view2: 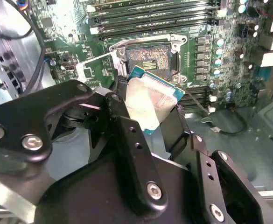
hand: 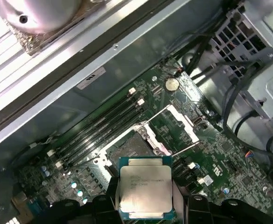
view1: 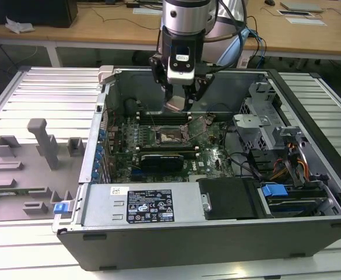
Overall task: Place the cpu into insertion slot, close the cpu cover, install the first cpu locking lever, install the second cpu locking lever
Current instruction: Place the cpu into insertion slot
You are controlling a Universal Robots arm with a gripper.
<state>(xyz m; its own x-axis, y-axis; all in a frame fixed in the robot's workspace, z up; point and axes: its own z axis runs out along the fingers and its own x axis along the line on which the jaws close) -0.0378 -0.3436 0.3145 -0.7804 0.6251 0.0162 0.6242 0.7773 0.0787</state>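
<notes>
My gripper [view1: 176, 104] hangs inside the open computer case, above the motherboard, and is shut on the cpu [hand: 145, 186]. The cpu [view2: 152, 100] is a small square chip with a silvery face and a green rim, held by its edges between the black fingers [view2: 127, 135]. It hovers tilted, a little off to one side of the insertion slot [hand: 127, 147], not touching it. The insertion slot [view2: 149, 58] lies bare, its dark frame around a pale contact field, also seen from outside [view1: 169, 136]. The cpu cover [hand: 182, 122] stands swung open beside the slot, and its cut-out frame [view2: 96, 65] shows the board through it.
Long black memory slots [view1: 161, 116] run behind the socket and a black graphics card [view1: 161, 158] lies in front. A labelled power supply [view1: 150, 204] fills the case front, a drive cage [view1: 263, 116] and cables [view1: 292, 163] the exterior view's right. Grey fixtures [view1: 42, 146] stand outside.
</notes>
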